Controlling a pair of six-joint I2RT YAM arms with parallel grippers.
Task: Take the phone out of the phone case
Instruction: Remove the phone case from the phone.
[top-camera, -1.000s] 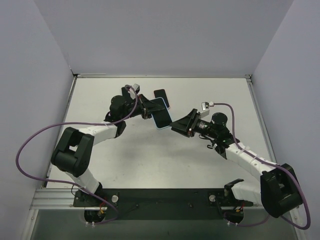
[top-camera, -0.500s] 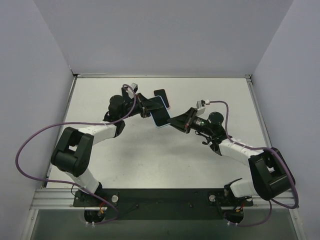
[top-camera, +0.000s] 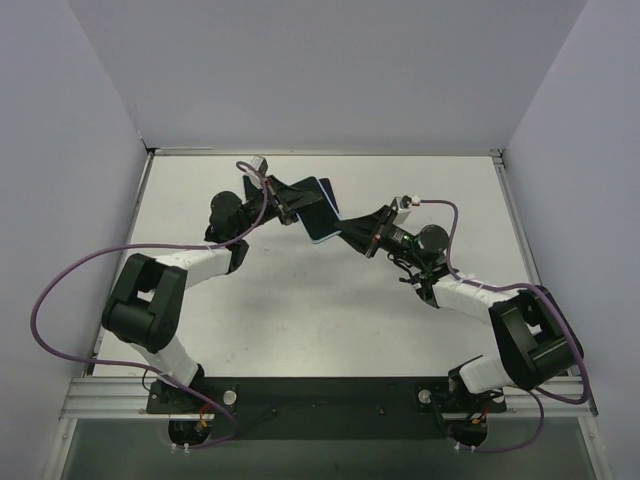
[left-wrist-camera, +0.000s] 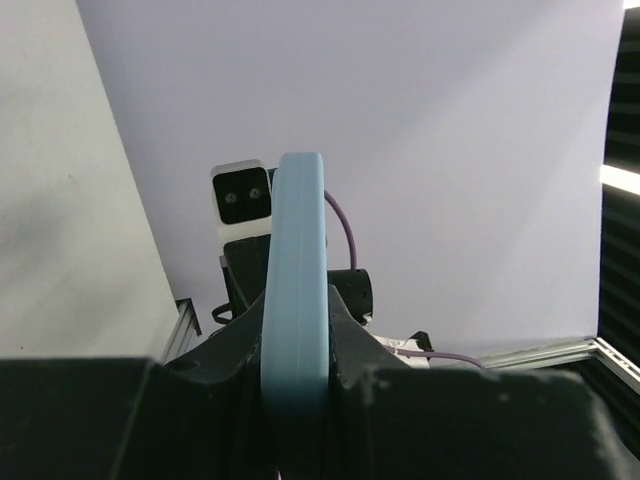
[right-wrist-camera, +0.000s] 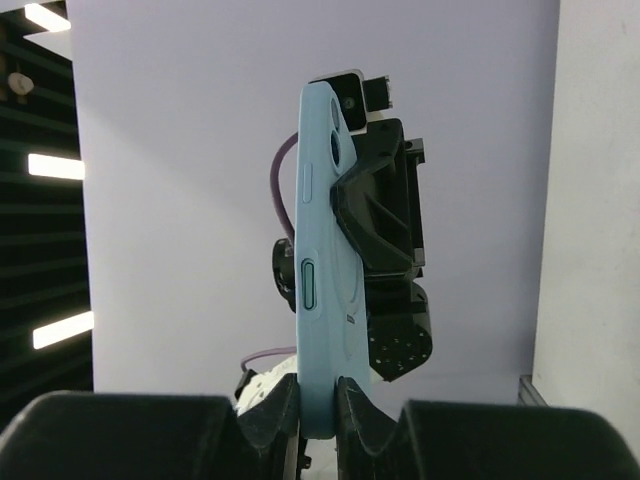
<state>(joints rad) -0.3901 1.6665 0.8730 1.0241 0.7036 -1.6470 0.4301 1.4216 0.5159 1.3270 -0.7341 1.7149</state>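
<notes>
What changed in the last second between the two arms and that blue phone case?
The right gripper swung in from the right and closed on the free end of the phone case, which it was only approaching before. The left gripper raised the case slightly and shifted it toward the back wall. The left gripper's hold on the case stayed the same.

On my feed, a pale tabletop (top-camera: 300, 320) sits boxed in by plain lavender-grey walls (top-camera: 320, 70) at the back and on both sides. Along its near edge I see an aluminium rail (top-camera: 100, 400) and a black mounting plate (top-camera: 330, 395). On the right wrist camera, bright light strips (right-wrist-camera: 55, 165) cross a dark background.
</notes>
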